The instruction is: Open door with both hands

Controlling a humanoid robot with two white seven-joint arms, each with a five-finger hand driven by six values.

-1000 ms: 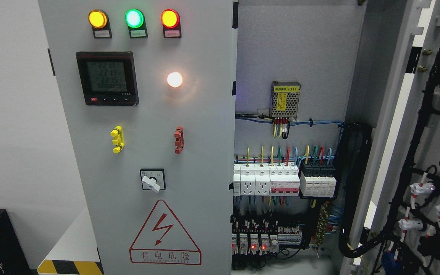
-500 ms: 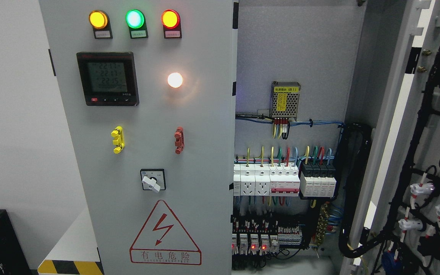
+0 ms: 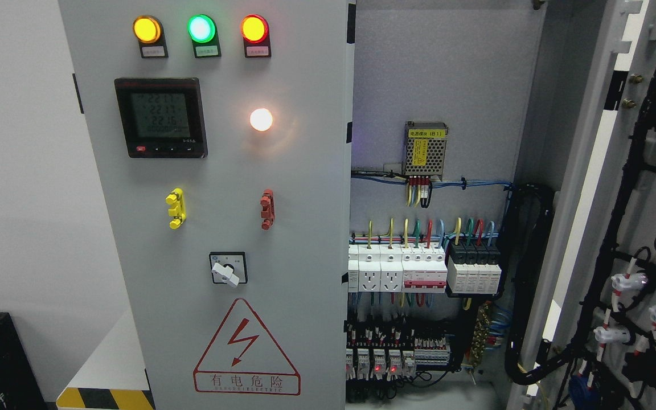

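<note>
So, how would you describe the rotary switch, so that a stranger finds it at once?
Start at the grey left door of the cabinet, the one with three lamps on top. Go down past the meter to just above the red warning triangle. The rotary switch is the only black square with a white knob.

Left door: painted sheet metal, pale grey, smooth matt. Right door, swung open: same grey painted metal. Back panel: grey metal, finely speckled matt. Meter: black plastic bezel, glossy screen. Indicator lamps: glossy translucent plastic lenses. Power supply: perforated bare metal casing, yellow paper-like labels. Breakers: smooth white plastic. Wires: glossy coloured plastic insulation. Warning sign: flat red print.
</note>
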